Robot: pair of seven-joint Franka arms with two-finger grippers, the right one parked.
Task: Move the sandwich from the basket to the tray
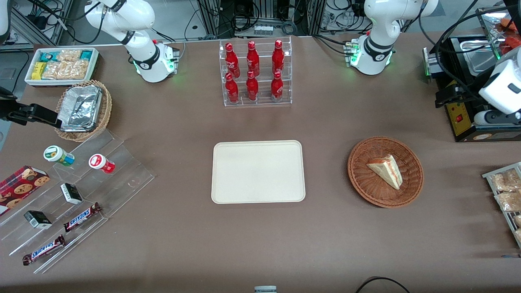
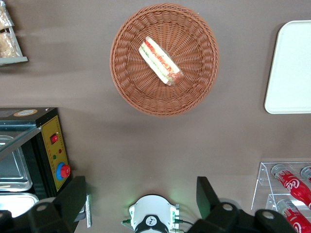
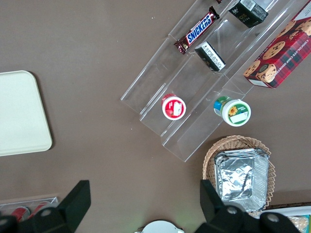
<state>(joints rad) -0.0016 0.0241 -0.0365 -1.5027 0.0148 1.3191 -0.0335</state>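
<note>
The sandwich [image 1: 386, 170] [image 2: 160, 60], a pale wedge with red and green filling on its edge, lies in the round reddish-brown basket [image 1: 366, 187] [image 2: 131, 82]. The cream tray [image 1: 257, 171] [image 2: 291, 68] sits bare at the table's middle, beside the basket toward the parked arm's end. My gripper [image 1: 447, 97] [image 2: 141, 191] hangs high over the table near the black appliance, farther from the front camera than the basket and apart from it. Its fingers [image 2: 73, 196] are spread wide open with nothing between them.
A black appliance with a red button [image 1: 468, 118] [image 2: 48, 150] stands close by the gripper. A rack of bagged pastries [image 1: 504, 191] lies at the working arm's end. A clear rack of red bottles [image 1: 255, 73] stands farther from the camera than the tray. Acrylic snack steps [image 1: 73, 195] and a foil-filled basket [image 1: 83, 110] are at the parked arm's end.
</note>
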